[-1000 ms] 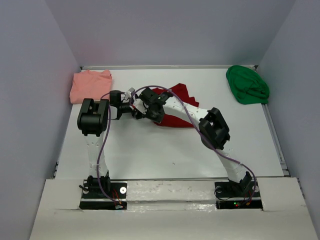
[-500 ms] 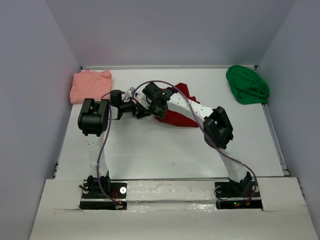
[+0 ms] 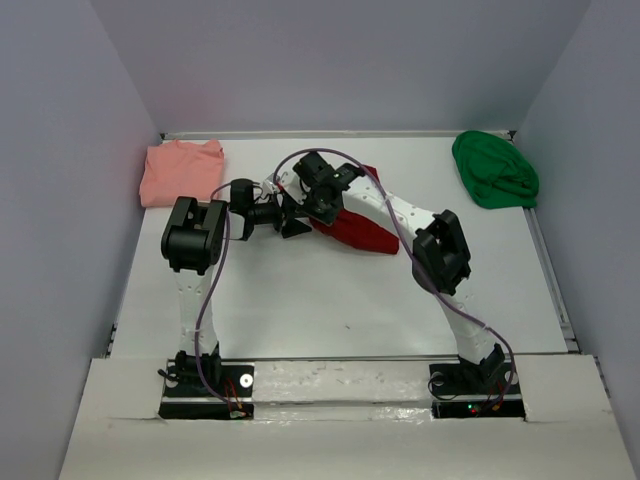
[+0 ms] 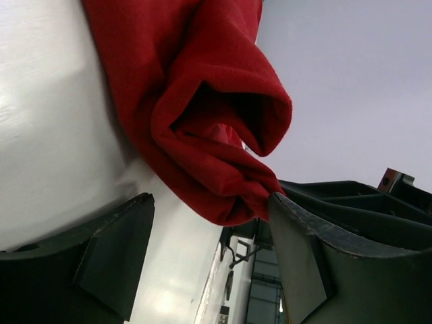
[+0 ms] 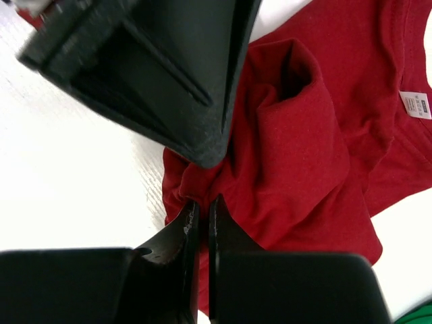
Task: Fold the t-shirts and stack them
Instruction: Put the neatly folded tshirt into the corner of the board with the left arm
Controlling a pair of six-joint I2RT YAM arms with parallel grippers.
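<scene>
The dark red shirt (image 3: 355,228) is bunched between the salmon-pink shirt (image 3: 180,170), well left of it, and the green shirt (image 3: 493,168), well right. Its left edge is pinched by the nearly closed right gripper (image 5: 202,212). The left gripper (image 4: 209,202) is spread wide around a fold, unclamped. That fold should be gripped before spreading.

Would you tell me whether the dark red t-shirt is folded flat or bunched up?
Bunched up, not folded: the dark red t-shirt is in loose rumpled rolls, one end pinched in the right tool.
</scene>
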